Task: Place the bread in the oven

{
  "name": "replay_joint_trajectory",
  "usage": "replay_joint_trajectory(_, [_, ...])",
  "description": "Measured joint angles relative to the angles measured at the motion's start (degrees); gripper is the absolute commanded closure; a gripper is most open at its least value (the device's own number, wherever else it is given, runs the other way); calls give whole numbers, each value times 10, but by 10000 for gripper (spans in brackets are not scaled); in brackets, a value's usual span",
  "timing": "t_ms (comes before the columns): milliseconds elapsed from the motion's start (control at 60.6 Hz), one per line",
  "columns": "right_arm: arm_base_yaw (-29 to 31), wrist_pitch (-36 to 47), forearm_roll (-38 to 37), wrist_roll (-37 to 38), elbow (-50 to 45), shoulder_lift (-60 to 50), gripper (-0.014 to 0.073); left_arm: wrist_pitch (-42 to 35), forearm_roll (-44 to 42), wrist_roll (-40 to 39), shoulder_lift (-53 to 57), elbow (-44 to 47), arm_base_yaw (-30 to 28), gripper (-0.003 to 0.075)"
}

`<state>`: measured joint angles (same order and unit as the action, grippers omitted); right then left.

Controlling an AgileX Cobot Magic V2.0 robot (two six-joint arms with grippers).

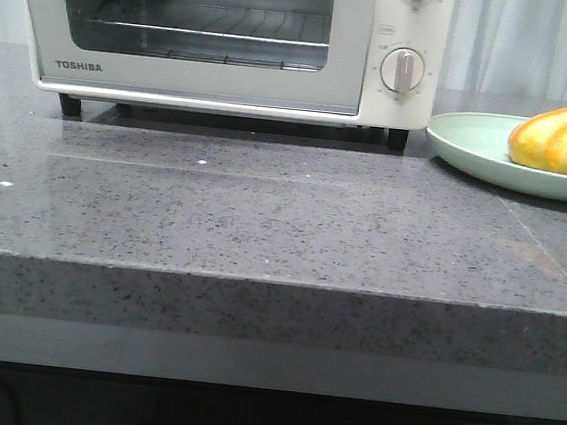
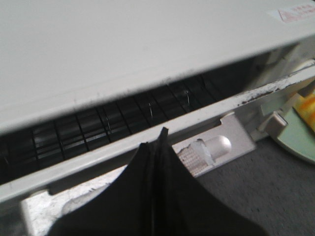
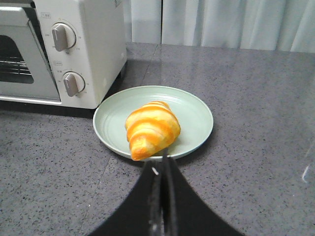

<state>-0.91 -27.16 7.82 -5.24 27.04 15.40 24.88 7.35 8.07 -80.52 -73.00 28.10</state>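
Observation:
The bread [image 1: 564, 140], golden-yellow with orange stripes, lies on a pale green plate [image 1: 470, 148] to the right of the white TOSHIBA oven [image 1: 200, 84]. In the front view the oven's glass door looks shut and the wire rack shows behind it; neither gripper appears there. My right gripper [image 3: 162, 160] is shut and empty, held high above the counter, back from the bread [image 3: 151, 129] and plate. My left gripper [image 2: 162, 132] is shut and empty, above the oven's front [image 2: 123, 49], its tips by a white door bar [image 2: 197, 120].
The oven's two dial knobs [image 3: 64, 37] face the plate's side. A grey speckled counter [image 1: 264, 211] runs to a front edge. A white curtain [image 3: 221, 22] hangs behind. The plate's edge also shows in the left wrist view [image 2: 295, 145].

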Motion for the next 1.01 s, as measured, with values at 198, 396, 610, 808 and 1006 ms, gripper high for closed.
replay_joint_trajectory(198, [0,0,0,0,0,0,653,50,6,0,96,105,1,741])
replay_joint_trajectory(396, [0,2,0,0,0,0,653,26,7,0,177,223,1,741])
replay_joint_trajectory(610, [0,4,0,0,0,0,653,-6,8,0,190,298,1,741])
replay_joint_trajectory(808, [0,4,-1,0,0,0,653,-30,9,-1,215,305,1,741])
replay_joint_trajectory(1006, [0,-19,0,37,0,4,653,-60,9,-18,328,317,-56,741])
